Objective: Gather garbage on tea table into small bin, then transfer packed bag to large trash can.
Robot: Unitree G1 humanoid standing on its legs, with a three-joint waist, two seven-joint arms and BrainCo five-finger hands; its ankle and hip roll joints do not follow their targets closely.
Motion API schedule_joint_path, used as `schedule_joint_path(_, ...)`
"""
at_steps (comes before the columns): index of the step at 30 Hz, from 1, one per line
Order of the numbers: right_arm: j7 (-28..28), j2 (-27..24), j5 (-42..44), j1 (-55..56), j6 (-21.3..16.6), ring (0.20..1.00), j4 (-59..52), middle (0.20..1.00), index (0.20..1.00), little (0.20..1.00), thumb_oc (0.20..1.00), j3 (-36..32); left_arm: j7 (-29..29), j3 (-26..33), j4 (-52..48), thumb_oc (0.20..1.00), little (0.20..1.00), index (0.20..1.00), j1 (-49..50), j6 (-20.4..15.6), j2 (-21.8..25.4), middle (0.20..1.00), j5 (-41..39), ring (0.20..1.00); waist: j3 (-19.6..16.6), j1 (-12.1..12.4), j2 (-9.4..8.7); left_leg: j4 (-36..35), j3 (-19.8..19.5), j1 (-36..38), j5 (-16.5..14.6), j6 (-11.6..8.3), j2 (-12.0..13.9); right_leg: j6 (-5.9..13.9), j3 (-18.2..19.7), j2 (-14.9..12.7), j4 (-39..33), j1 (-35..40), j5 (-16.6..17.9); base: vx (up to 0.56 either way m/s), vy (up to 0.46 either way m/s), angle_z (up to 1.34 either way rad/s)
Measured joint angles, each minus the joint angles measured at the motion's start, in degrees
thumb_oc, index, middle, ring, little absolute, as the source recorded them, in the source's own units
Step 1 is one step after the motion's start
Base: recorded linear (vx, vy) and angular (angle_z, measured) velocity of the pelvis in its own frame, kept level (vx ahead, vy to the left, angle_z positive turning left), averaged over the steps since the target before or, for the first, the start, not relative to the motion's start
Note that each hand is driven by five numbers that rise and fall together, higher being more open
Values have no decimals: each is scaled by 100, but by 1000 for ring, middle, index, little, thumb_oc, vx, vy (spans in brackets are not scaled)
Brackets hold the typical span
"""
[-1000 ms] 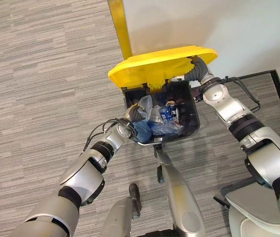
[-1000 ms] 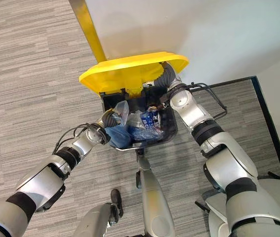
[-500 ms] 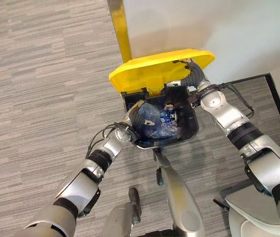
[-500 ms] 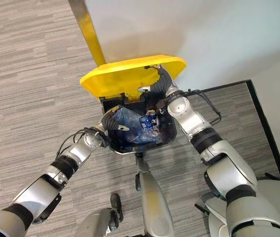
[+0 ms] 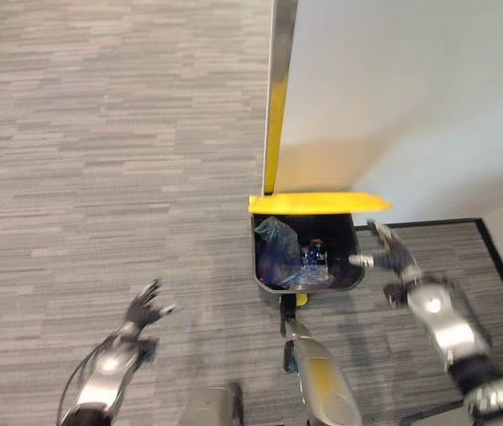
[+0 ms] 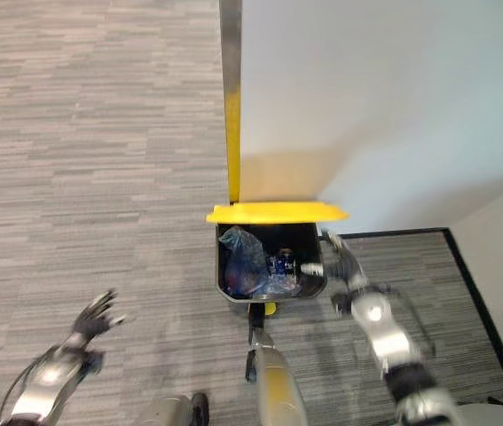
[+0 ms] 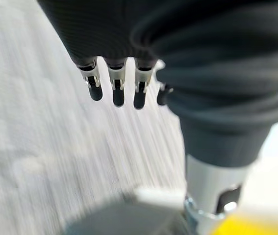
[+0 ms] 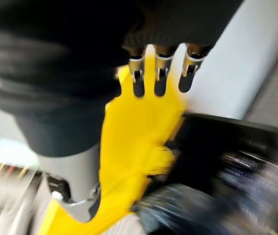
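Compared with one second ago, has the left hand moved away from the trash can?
Yes. The left hand was at the rim of the trash can beside the blue bag; now it is open over the carpet, well off to the can's left.

A black trash can (image 5: 350, 266) with a yellow lid (image 5: 318, 202) holds what looks like a blue bag (image 5: 275, 255), on grey striped carpet (image 5: 100, 177).
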Motion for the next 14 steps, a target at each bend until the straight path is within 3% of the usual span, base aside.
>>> schedule_joint_path(2,66,-2,-1,230,44,1000,146,1000,1000,1000,1000,-41,13,25,52,1000,1000,1000,77,42,-20,1000,0,1000,-49,-32,67,-100,51,-108,252,35,35,3,1,-31,355,-145,120,-184,73,-7)
schedule_joint_path(3,81,-2,0,313,44,1000,235,1000,1000,1000,1000,-66,7,-37,49,1000,1000,1000,75,45,-78,1000,1,1000,-59,-14,201,-153,93,-219,366,78,111,-3,58,-2,1032,-260,46,-205,46,-12)
schedule_joint_path(4,94,14,1,410,37,1000,247,1000,1000,1000,1000,-107,-5,-109,37,1000,1000,1000,32,43,-182,1000,1,1000,-115,0,314,-243,89,-315,533,99,193,11,155,46,1992,-342,-281,-135,4,4)
schedule_joint_path(5,108,67,3,445,3,1000,306,1000,1000,1000,1000,-131,-62,-275,37,1000,1000,1000,-128,47,-170,1000,3,1000,-133,-18,403,-381,3,-510,821,140,205,-25,388,8,2976,275,-859,-53,-158,3)
schedule_joint_path(7,112,83,4,380,-27,1000,348,1000,1000,1000,1000,-145,-76,-273,39,1000,1000,1000,-274,48,-130,1000,5,1000,-109,11,464,-467,4,-598,972,91,218,-181,505,52,2637,538,-884,69,-215,5)
schedule_joint_path(8,106,135,2,384,-94,1000,424,1000,1000,1000,1000,-171,-62,-247,-9,1000,1000,1000,-268,44,-239,1000,3,1000,-133,32,545,-669,2,-547,1080,-10,293,-276,466,196,2593,574,-1391,156,-194,-25)
schedule_joint_path(9,118,194,2,571,-81,1000,421,1000,1000,1000,1000,-143,-28,-274,-337,1000,1000,1000,-18,28,-273,1000,1,1000,-426,168,548,-906,68,-583,1130,-240,388,-376,460,401,1692,781,-1313,114,-136,-28)
schedule_joint_path(10,116,178,1,525,-79,1000,441,1000,1000,1000,1000,-132,4,-264,-350,1000,1000,1000,5,56,-376,1000,1,1000,-414,146,537,-939,79,-572,1166,-321,414,-600,471,442,1494,831,-1035,162,-175,-39)
schedule_joint_path(12,104,164,1,543,-72,1000,440,1000,1000,1000,1000,-177,-12,-336,-344,1000,1000,1000,75,56,-488,1000,1,1000,-528,150,528,-1188,133,-546,1288,-392,497,-712,473,554,1242,858,-676,142,-110,-14)
schedule_joint_path(14,95,96,1,864,-66,1000,457,1000,1000,1000,1000,-341,-37,-331,-353,1000,1000,1000,157,58,-590,1000,1,1000,-876,88,604,-1658,88,-274,1682,-572,804,-845,295,885,700,1173,-521,141,-95,-2)
